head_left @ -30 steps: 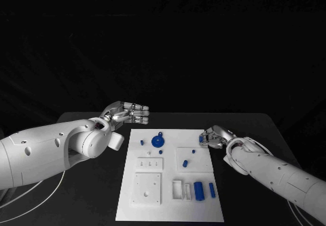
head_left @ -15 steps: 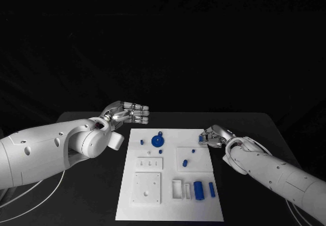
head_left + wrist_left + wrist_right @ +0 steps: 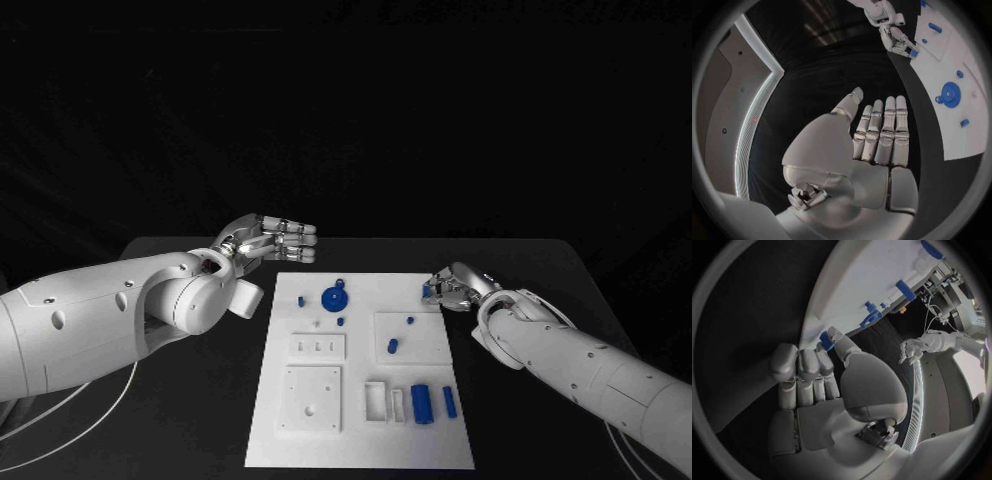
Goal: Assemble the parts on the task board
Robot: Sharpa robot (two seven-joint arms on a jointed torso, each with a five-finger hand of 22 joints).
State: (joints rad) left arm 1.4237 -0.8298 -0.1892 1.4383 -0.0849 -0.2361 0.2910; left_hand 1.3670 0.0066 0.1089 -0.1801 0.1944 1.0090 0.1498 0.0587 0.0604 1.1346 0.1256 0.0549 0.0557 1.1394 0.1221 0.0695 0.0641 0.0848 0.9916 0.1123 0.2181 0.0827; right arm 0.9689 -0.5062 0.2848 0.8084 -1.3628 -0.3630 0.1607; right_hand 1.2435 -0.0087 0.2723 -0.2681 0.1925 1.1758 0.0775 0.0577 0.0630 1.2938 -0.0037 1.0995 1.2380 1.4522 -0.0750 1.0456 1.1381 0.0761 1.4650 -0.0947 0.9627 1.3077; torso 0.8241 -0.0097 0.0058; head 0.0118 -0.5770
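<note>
The white task board (image 3: 361, 430) lies in the middle of the black table. On it sit a blue disc (image 3: 336, 297), small blue pegs (image 3: 392, 347) and, near its front, a blue cylinder (image 3: 423, 404) beside a blue bar (image 3: 450, 402). My right hand (image 3: 456, 285) hovers at the board's far right edge and pinches a small blue part (image 3: 430, 291) between thumb and fingertips; the same part (image 3: 825, 340) appears in the right wrist view. My left hand (image 3: 274, 241) hangs past the board's far left corner, fingers straight, holding nothing (image 3: 873, 145).
White blocks with holes and slots (image 3: 313, 398) stand on the board's near half. Bare black table (image 3: 202, 400) flanks the board on both sides. My left forearm (image 3: 116, 320) lies over the table's left part.
My right hand has drifted slightly toward the far side with the small blue part. The left hand has stayed still.
</note>
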